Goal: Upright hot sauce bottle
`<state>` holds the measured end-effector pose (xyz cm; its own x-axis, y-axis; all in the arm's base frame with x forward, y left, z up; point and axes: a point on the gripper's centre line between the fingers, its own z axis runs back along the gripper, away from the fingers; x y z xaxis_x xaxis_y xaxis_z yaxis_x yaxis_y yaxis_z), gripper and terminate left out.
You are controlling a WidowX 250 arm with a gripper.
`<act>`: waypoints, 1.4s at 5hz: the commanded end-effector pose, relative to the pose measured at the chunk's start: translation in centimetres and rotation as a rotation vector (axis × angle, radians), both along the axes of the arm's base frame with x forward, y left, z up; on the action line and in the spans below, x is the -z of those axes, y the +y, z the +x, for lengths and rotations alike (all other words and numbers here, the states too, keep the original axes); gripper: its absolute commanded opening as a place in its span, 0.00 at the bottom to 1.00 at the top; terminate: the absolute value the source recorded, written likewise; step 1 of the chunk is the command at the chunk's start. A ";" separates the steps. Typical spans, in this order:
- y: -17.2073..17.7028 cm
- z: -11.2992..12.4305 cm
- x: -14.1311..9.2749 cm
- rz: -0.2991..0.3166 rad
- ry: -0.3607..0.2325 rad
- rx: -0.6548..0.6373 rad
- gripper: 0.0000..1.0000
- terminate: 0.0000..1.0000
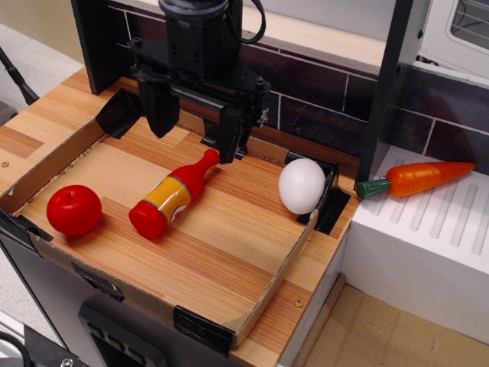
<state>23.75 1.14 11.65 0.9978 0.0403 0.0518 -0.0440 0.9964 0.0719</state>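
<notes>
On the wooden tray point(229, 260) the hot sauce bottle point(172, 194) lies flat beneath the pincer point(195, 126), jaws apart

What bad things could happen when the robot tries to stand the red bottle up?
The hot sauce bottle lies on its side and looks round and glossy, so it might roll or slip from the fingers. The gripper hangs open near the narrow cap end; grabbing there could let the heavy end swing. The white egg and red apple sit nearby, so a rolling bottle might knock them.
</notes>
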 end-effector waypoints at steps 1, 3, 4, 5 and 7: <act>0.0 0.0 0.0 0.000 0.000 0.000 1.00 0.00; 1.8 3.4 1.7 0.043 0.055 -0.039 1.00 0.00; 2.9 5.1 2.4 0.080 0.027 0.005 1.00 0.00; 3.4 6.4 3.3 0.077 0.002 0.081 1.00 0.00; 4.3 7.9 5.3 0.123 -0.016 0.106 1.00 0.00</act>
